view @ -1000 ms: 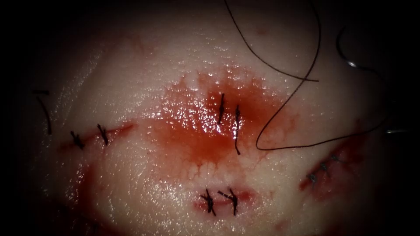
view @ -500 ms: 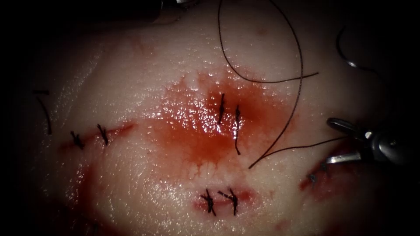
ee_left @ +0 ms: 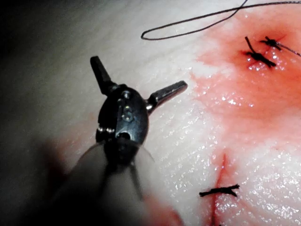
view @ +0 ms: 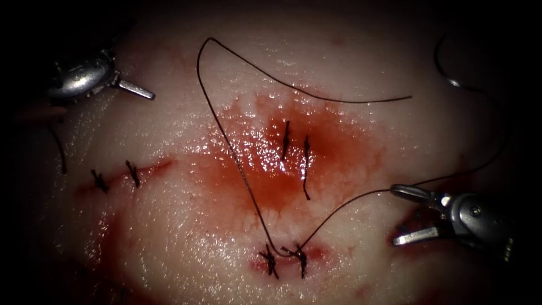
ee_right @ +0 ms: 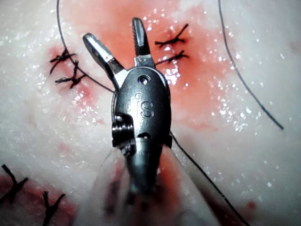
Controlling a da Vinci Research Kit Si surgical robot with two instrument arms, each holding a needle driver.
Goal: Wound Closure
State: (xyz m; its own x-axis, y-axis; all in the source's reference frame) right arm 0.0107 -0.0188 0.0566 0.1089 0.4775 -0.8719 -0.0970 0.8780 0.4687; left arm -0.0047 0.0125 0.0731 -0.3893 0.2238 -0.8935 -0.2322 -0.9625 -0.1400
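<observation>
Tissue: pale slab with several short cuts across it; wet sheen over most of the surface.
Red fluid: broad pool at the centre, spread around the middle cut and thinning toward the lower one.
Closure so far: judged well advanced. Middle cut carries two stitches; lower cut two knotted stitches; left cut two; right cut, by the right tool, a row of small stitches, partly hidden.
Thread: one long loose strand. It lies on the tissue from a free end right of the middle cut, arcs up and left, then runs down to the lower stitches, and from there rises rightward past the upper jaw of the right tool toward the dark right edge.
Right tool: right of the lower cut, jaws spread apart, nothing clamped; the thread passes just beside the upper jaw. The right wrist view confirms the jaws are parted and empty.
Left tool: upper left, well apart from the cuts, jaws splayed wide, holding nothing.
Needle: lying free at the upper right, far from both tools, not in the tissue.
Left to do: judged the loose strand at the lower stitches is unfinished.
</observation>
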